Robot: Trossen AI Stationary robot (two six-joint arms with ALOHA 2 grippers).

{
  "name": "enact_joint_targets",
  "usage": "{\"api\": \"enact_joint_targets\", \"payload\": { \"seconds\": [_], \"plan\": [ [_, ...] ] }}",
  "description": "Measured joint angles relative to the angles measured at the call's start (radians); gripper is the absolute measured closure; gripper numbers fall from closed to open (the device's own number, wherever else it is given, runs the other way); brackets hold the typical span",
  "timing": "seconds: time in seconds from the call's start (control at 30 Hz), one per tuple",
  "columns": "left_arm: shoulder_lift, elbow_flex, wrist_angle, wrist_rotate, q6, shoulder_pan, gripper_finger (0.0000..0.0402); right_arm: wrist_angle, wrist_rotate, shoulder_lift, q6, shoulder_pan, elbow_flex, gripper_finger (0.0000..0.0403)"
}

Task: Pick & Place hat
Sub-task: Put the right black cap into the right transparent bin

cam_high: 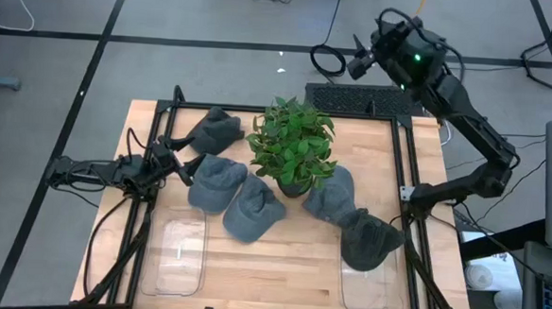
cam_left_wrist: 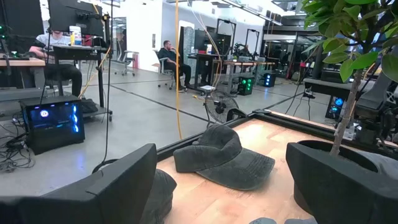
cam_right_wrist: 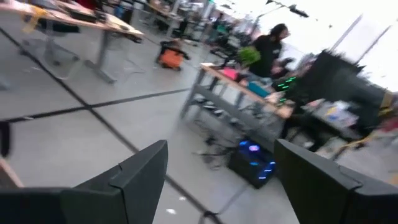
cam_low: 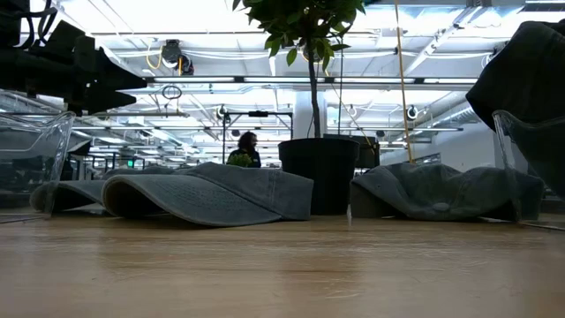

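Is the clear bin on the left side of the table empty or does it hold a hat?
Empty. In the high view the left clear bin shows only bare wood through it.

Potted plant point(cam_high: 292, 148) mid-table (hats point(cam_high: 252, 208) crowded around), front edge bare

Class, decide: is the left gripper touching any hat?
Apart. Low view: the left gripper, open, sits above the nearest hats with a gap between them.

My wooden table point(cam_high: 280, 259) carries five grey caps point(cam_high: 220, 182) ringing the potted plant point(cam_high: 293, 146), two clear bins point(cam_high: 178, 255) nearer me.
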Motion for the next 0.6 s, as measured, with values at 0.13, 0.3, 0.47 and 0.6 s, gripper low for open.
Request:
{"api": "enact_joint_targets", "payload": {
  "seconds": [0.13,0.3,0.47,0.6],
  "plan": [
    [0.0,0.0,0.0,0.0,0.0,0.0,0.0036,0.002,-0.203,0.043,0.087,-0.102,0.0,0.012],
    [0.0,0.0,0.0,0.0,0.0,0.0,0.0036,0.003,-0.433,0.11,0.153,-0.203,0.0,0.011],
    [0.0,0.0,0.0,0.0,0.0,0.0,0.0036,0.017,-0.661,0.173,0.258,-0.292,0.0,0.01],
    [0.0,0.0,0.0,0.0,0.0,0.0,0.0036,0.026,-0.761,0.224,0.361,-0.341,0.0,0.0099]
  ]
}}
